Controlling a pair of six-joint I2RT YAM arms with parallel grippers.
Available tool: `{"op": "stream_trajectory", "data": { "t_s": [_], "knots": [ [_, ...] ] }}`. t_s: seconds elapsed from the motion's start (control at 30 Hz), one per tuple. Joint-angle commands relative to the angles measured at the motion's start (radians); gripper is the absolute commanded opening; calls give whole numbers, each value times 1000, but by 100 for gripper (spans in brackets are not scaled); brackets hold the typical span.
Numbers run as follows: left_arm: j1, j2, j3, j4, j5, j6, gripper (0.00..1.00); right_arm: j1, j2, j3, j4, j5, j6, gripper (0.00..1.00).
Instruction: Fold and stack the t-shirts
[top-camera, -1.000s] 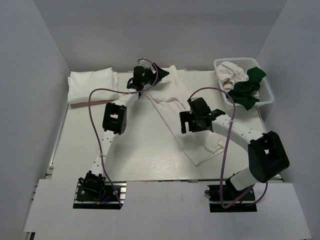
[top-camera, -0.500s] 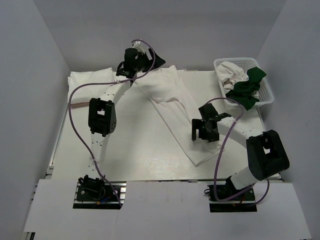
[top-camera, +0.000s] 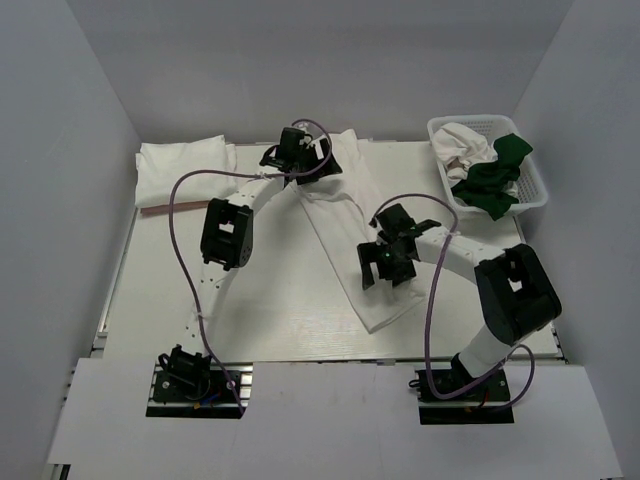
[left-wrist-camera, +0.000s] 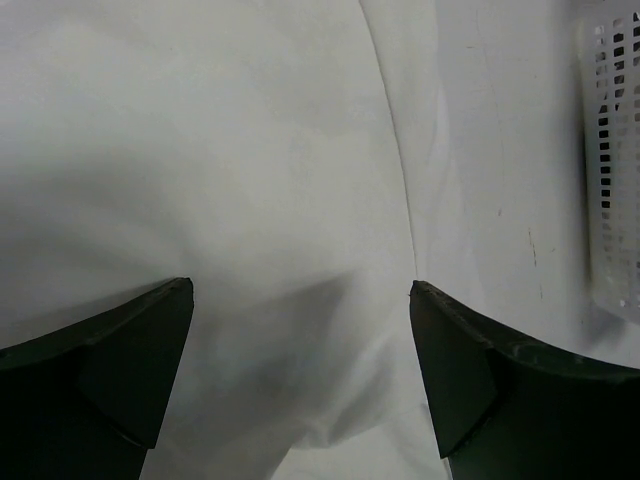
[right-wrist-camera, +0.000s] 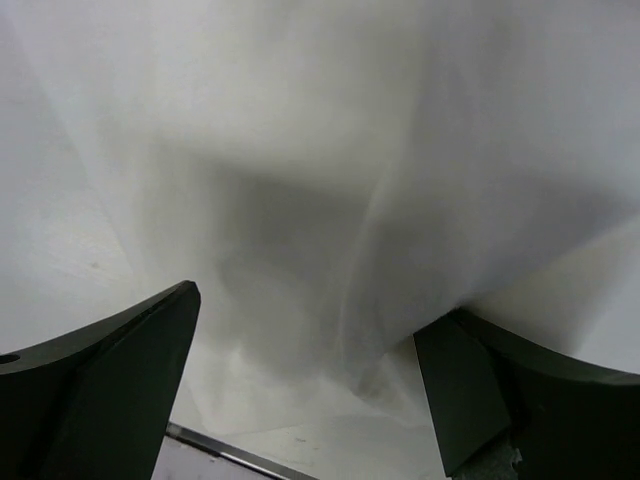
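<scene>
A white t-shirt (top-camera: 340, 215) lies as a long strip slanting across the table, from the back middle down toward the near right. My left gripper (top-camera: 306, 160) hovers open over its far end. In the left wrist view the same white t-shirt (left-wrist-camera: 250, 150) fills the space under the left gripper (left-wrist-camera: 300, 290), and nothing is pinched. My right gripper (top-camera: 386, 262) stands open over the strip's lower part. The right wrist view shows creased t-shirt cloth (right-wrist-camera: 350, 120) below the right gripper (right-wrist-camera: 318, 308), with nothing between its fingers. A folded white t-shirt (top-camera: 185, 168) rests at the back left.
A white lattice basket (top-camera: 530, 185) at the back right holds a crumpled white shirt (top-camera: 465, 145) and a dark green one (top-camera: 495, 180); its wall (left-wrist-camera: 610, 150) shows in the left wrist view. A thin pink strip (top-camera: 165, 208) peeks from under the folded shirt. The table's metal edge (right-wrist-camera: 230, 452) lies near the right gripper.
My left gripper came back from the far wall, down and to the right over the shirt's top end. My right gripper swung left over the shirt's lower part. Both stayed open.
</scene>
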Motion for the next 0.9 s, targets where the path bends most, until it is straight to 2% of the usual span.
{"op": "stream_trajectory", "data": {
  "t_s": [0.0,0.13,0.23,0.3,0.43,0.67,0.8,0.87],
  "knots": [
    [-4,46,35,-106,-58,-2,100,75,76,33,-49,-199,-60,90],
    [-4,172,155,-91,-87,-65,100,167,118,131,-102,-290,-164,90],
    [-4,227,164,74,-96,-163,100,227,187,216,-162,-333,-259,90],
    [-4,261,222,156,-124,-244,100,251,204,240,-193,-330,-269,90],
    [19,276,212,263,-124,-329,100,268,112,198,-164,-307,-267,90],
    [19,59,153,241,-193,-147,100,279,-109,118,-133,-161,-189,90],
    [19,-94,108,181,-168,-62,100,285,-183,35,-116,71,-138,90],
    [19,-217,22,153,-156,-9,100,288,-198,-12,-113,182,-105,90]
  ]
}}
